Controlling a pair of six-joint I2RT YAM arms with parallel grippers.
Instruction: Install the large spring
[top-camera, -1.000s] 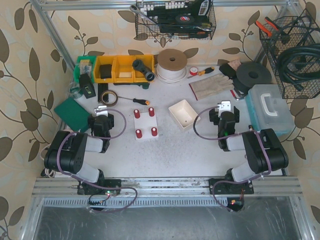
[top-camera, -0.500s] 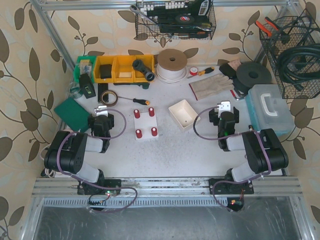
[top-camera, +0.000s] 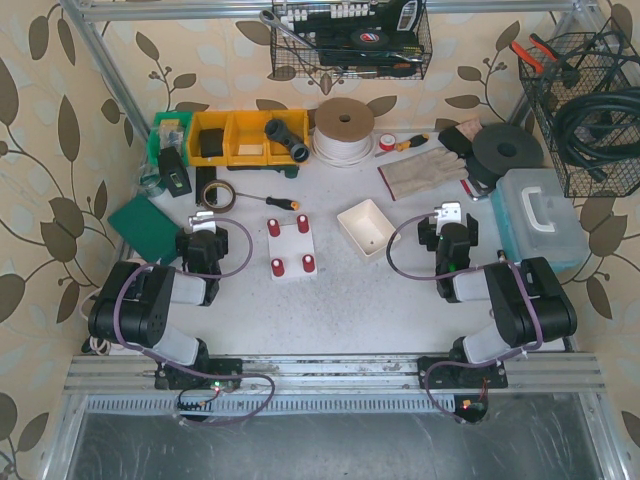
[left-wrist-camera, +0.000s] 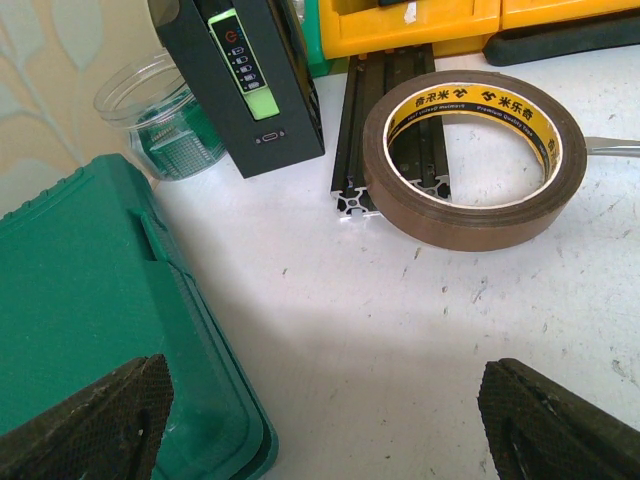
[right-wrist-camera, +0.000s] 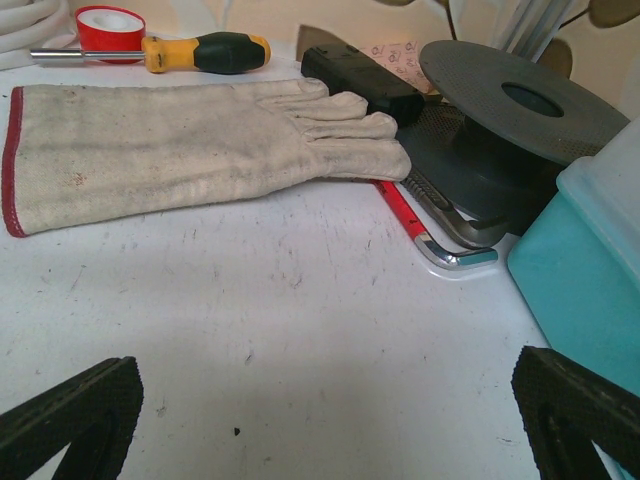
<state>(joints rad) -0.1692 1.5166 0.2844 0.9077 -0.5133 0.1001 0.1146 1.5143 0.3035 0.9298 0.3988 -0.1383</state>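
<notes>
A white base plate with several red posts lies at the table's middle. A small cream tray sits to its right; I cannot see a spring in any view. My left gripper rests at the left of the plate, open and empty, its jaws wide apart over bare table. My right gripper rests right of the tray, open and empty, jaws wide apart over bare table.
A green case, a tape roll, a black device and a clear jar lie ahead of the left gripper. A glove, a screwdriver, a red-handled tool, a black disc and a teal box lie ahead of the right.
</notes>
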